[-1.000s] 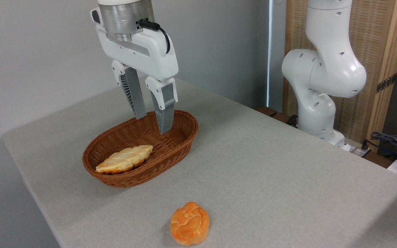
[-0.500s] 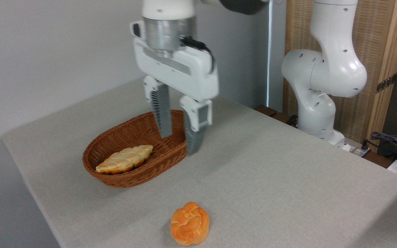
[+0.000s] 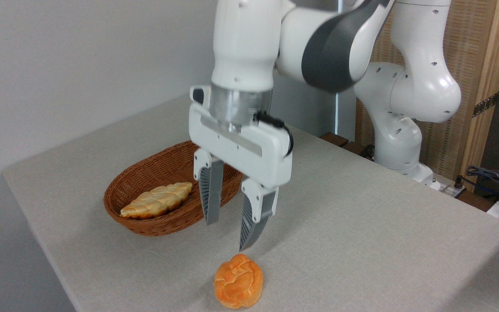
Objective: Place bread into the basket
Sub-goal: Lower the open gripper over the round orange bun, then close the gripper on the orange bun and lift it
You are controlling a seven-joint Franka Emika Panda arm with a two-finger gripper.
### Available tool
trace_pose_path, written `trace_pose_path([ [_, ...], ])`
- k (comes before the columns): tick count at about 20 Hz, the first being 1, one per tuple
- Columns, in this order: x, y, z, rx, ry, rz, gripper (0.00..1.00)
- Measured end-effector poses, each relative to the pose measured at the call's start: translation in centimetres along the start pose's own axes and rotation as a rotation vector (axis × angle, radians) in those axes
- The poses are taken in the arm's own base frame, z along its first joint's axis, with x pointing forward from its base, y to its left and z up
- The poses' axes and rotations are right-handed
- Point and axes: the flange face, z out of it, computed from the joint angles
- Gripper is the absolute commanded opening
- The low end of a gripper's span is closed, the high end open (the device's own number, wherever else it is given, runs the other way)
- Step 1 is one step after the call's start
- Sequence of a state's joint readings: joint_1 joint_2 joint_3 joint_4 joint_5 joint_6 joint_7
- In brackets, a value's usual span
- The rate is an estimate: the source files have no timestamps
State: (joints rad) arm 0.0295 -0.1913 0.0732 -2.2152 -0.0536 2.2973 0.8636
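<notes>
- Just below the gripper, a bit toward the camera, sits the bun on the table, near the front edge.
- Gripper: fingers spread wide, nothing between them, pointing down; tips in the air above the cloth.
- Right fingertip looks close above the bun's top in this view; no contact seen. Left finger overlaps the basket's near rim in the pic; whether it touches the rim or hangs in front of it I can't tell.
- Bun: round, orange-gold, knotted top, upright, alone on the cloth, apart from the basket.
- Basket: behind and to the left of the gripper; oval brown wicker, low sides, on the table.
- Loaf: pale braided leaf-shaped one, lies inside the basket, in its near-left part, to the left of the left finger, not touching it.
- Arm: white w/ grey joint, reaches in from upper right to the wrist right above the gripper; base stands to the right, past the table's far-right edge.
- Bkgd: grey wall behind and to the left; wood panel far right of the gripper; cables at the right edge.
- Table covered w/ light grey cloth; a soft shadow lies under the gripper, right of the basket.
</notes>
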Motion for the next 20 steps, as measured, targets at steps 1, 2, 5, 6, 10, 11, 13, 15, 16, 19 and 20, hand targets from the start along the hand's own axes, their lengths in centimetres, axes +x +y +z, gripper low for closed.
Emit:
trace_pose_path([
  [1,-0.2,0.4,1.0,0.000,-0.001,0.002,1.00],
  [2,-0.4,0.6,1.5,0.000,-0.002,0.002,1.00],
  [5,-0.6,0.8,2.3,0.006,0.003,0.002,1.00],
  [6,-0.6,0.8,2.3,0.014,0.009,0.002,1.00],
  [10,-0.6,0.7,2.8,0.015,0.009,0.004,1.00],
  [11,-0.6,0.8,3.1,0.011,0.005,0.015,1.00],
  [13,-0.6,0.8,3.7,0.004,-0.004,0.039,1.00],
  [15,-0.6,0.7,4.4,0.003,-0.006,0.048,1.00],
  [16,-0.5,0.5,4.7,0.011,-0.001,0.050,1.00],
  [19,-0.4,0.1,5.2,0.034,0.014,0.053,1.00],
  [20,-0.4,0.0,5.3,0.036,0.015,0.055,1.00],
])
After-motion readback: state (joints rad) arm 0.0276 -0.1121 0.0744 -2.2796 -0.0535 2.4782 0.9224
